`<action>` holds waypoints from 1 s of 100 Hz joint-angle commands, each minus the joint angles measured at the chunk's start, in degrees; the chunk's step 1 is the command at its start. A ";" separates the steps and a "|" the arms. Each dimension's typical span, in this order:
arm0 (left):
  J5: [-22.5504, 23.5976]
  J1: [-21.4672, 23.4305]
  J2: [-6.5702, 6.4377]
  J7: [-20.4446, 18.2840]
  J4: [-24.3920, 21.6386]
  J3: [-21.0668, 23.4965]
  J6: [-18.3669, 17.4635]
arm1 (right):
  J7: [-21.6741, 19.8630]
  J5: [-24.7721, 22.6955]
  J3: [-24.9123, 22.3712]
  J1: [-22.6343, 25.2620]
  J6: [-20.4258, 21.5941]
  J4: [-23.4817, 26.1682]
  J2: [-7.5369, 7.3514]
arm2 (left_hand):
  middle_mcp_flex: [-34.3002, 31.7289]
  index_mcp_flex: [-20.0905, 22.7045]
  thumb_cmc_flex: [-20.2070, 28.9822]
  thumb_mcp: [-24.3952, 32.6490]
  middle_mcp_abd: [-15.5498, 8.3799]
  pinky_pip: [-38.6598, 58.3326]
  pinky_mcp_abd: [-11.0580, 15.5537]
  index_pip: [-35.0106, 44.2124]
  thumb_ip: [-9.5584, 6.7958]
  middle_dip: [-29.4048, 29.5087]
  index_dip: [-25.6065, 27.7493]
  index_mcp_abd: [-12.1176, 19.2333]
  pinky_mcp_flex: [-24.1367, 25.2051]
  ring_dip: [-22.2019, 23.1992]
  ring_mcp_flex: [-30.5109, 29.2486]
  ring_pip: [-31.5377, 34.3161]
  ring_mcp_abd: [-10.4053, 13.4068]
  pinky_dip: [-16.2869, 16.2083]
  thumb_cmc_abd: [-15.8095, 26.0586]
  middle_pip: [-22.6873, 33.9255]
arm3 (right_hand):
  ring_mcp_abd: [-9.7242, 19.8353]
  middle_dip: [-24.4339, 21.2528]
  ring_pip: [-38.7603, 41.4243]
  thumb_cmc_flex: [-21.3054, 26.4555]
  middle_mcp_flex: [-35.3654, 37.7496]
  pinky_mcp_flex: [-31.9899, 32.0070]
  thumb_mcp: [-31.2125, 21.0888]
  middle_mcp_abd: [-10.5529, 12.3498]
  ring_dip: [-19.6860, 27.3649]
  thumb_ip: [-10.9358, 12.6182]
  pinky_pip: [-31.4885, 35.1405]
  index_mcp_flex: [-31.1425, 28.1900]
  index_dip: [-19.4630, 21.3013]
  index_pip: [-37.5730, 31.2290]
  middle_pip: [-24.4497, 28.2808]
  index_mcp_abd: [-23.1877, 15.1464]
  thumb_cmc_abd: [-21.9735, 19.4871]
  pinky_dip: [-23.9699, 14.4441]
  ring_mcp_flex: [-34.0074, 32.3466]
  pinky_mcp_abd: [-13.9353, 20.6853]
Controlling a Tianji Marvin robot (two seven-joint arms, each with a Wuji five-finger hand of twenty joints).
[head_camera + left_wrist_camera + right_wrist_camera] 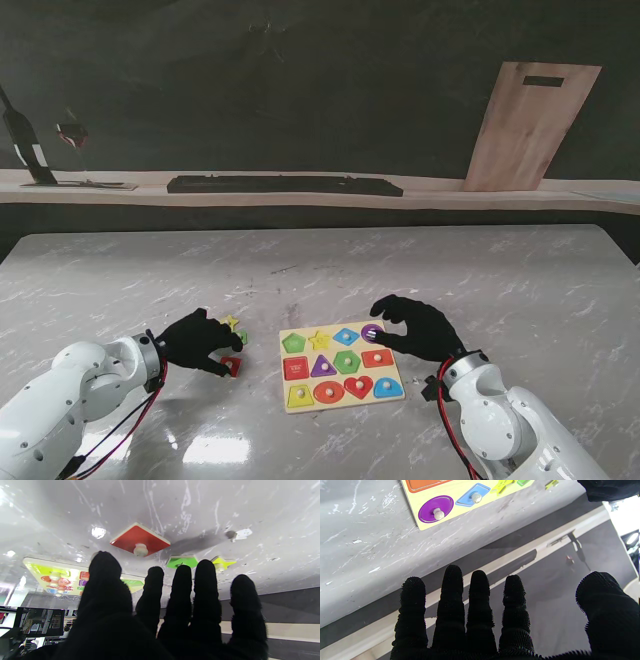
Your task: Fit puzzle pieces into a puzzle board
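Lying flat, bright puzzle board (341,365)

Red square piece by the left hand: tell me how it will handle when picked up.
The red square piece looks like a flat, rigid slab, so probably stiff and light. Its small knob suggests a pinch point, though possibly slippery. Lying flat, it should slide rather than roll.

My left hand (200,341) and right hand (420,327) both wear black five-finger gloves; the right wrist view shows a nubbed, bristly knit on the fingers (452,590). Behind each hand sits a light grey wrist collar, then glossy white rounded arm shells. Red and black cables trail from both wrists along the forearms.
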State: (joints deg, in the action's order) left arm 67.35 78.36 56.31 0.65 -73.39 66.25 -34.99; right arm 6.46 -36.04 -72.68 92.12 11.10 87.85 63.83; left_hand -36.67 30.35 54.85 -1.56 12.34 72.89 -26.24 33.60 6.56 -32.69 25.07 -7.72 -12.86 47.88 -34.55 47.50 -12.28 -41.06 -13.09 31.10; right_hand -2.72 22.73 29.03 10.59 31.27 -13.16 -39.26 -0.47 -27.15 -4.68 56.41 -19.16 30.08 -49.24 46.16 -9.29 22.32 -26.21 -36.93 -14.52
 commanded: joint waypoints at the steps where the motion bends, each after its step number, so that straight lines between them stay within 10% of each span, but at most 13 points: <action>1: -0.10 -0.01 -0.33 -0.19 0.24 -0.47 -0.37 | -0.07 -0.24 0.23 0.31 -0.09 0.05 -0.06 | 1.40 -1.52 2.15 0.41 -1.07 0.67 5.53 -0.19 -2.50 0.42 -0.98 -0.90 0.53 1.00 0.59 -0.54 1.51 0.58 -1.43 -0.50 | 1.03 0.66 0.79 -1.24 0.91 0.66 0.93 1.62 -0.92 1.78 0.86 -0.07 -0.30 0.88 0.66 -1.45 -0.96 -1.04 -0.59 -0.30; 17: 0.24 -0.73 -0.43 0.43 1.05 -1.61 -0.35 | -0.11 -0.23 0.24 0.27 -0.06 0.01 -0.07 | 0.20 -1.04 2.67 2.67 -1.70 0.86 6.09 2.40 -3.18 -0.03 -0.18 -0.06 -0.10 1.68 -0.30 -0.33 2.05 0.75 -3.78 0.85 | 1.01 0.66 0.79 -1.26 0.89 0.66 1.01 1.62 -0.92 1.77 0.86 -0.13 -0.32 0.88 0.65 -1.38 -0.98 -1.04 -0.56 -0.33; 21: 0.44 -0.98 -0.47 0.80 1.33 -1.98 -0.23 | -0.11 -0.22 0.24 0.26 -0.02 0.00 -0.07 | -0.27 -1.19 -11.86 32.85 -1.82 1.04 6.10 3.97 -1.75 -0.19 0.10 0.20 -0.41 1.75 -0.75 -0.22 2.22 1.07 -10.43 1.34 | 1.00 0.65 0.81 -1.28 0.86 0.68 1.02 1.63 -0.92 1.77 0.86 -0.18 -0.31 0.85 0.64 -1.40 -1.07 -1.04 -0.58 -0.31; 25: 0.61 -1.18 -0.49 1.14 1.58 -2.32 -0.07 | -0.10 -0.22 0.24 0.24 -0.01 -0.01 -0.07 | -1.18 -0.49 -13.75 37.87 -2.12 1.24 6.12 4.17 -1.24 -0.25 0.14 0.42 -0.83 1.73 -1.37 -0.03 2.16 1.03 -11.48 1.65 | 1.01 0.65 0.81 -1.24 0.87 0.64 1.03 1.60 -0.92 1.77 0.87 -0.15 -0.31 0.85 0.64 -1.45 -1.04 -1.04 -0.57 -0.29; 100: 0.97 -1.61 -0.37 3.66 2.47 -3.54 1.26 | -0.22 -0.14 0.24 0.29 -0.22 0.20 -0.07 | -6.99 1.71 -7.40 39.33 -3.22 3.36 6.48 17.65 5.09 -0.20 0.98 3.46 -4.44 0.45 -6.22 3.14 2.94 0.48 -17.01 5.36 | 1.00 0.66 0.85 -1.18 0.91 0.66 1.11 1.61 -0.92 1.79 0.88 -0.10 -0.36 0.83 0.66 -1.39 -1.08 -1.01 -0.60 -0.29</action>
State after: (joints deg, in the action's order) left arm 68.64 76.79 55.98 4.55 -70.76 62.91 -33.84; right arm 6.29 -36.03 -72.65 92.05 10.96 87.77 63.79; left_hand -42.50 31.60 45.18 38.13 9.71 73.99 -26.24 49.02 7.80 -32.68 26.24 -5.89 -16.97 48.65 -38.72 49.02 -10.83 -40.58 -28.39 35.21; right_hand -2.72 22.73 29.03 10.59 31.27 -13.16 -39.20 -0.47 -27.15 -4.68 56.41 -19.16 30.08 -49.24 46.16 -9.30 22.29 -26.21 -36.93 -14.52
